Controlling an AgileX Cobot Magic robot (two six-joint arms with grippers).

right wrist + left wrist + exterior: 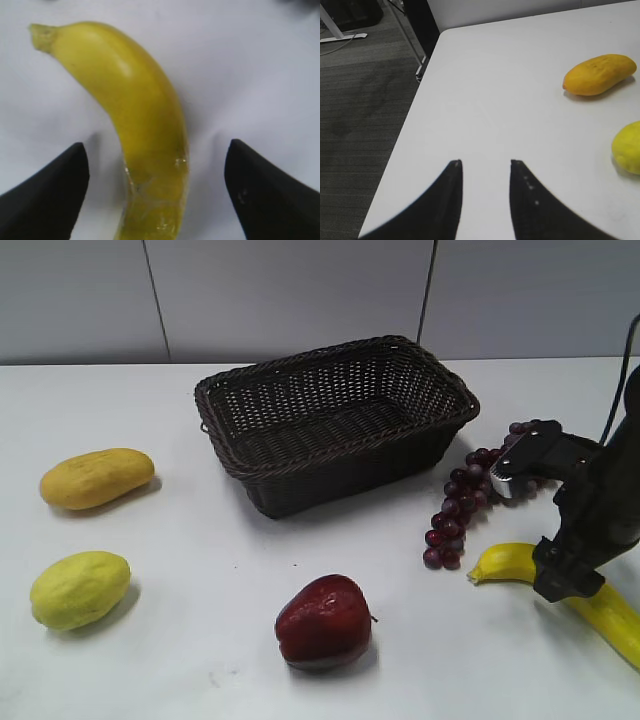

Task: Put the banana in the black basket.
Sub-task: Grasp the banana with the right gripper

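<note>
The banana (510, 563) lies on the white table at the front right, its tip pointing left. In the right wrist view the banana (135, 115) runs between my two fingers. My right gripper (568, 580) is open and sits low over the banana's middle, one finger on each side (156, 155), not touching it. The black basket (335, 420) stands empty at the back centre. My left gripper (484, 165) is open and empty over the table's left edge; it does not show in the exterior view.
A bunch of dark red grapes (470, 495) lies between basket and banana. A red apple (324, 622) is front centre. An orange-yellow oval fruit (97, 478) and a yellow-green fruit (80, 589) lie at the left, also in the left wrist view (600, 75), (627, 147).
</note>
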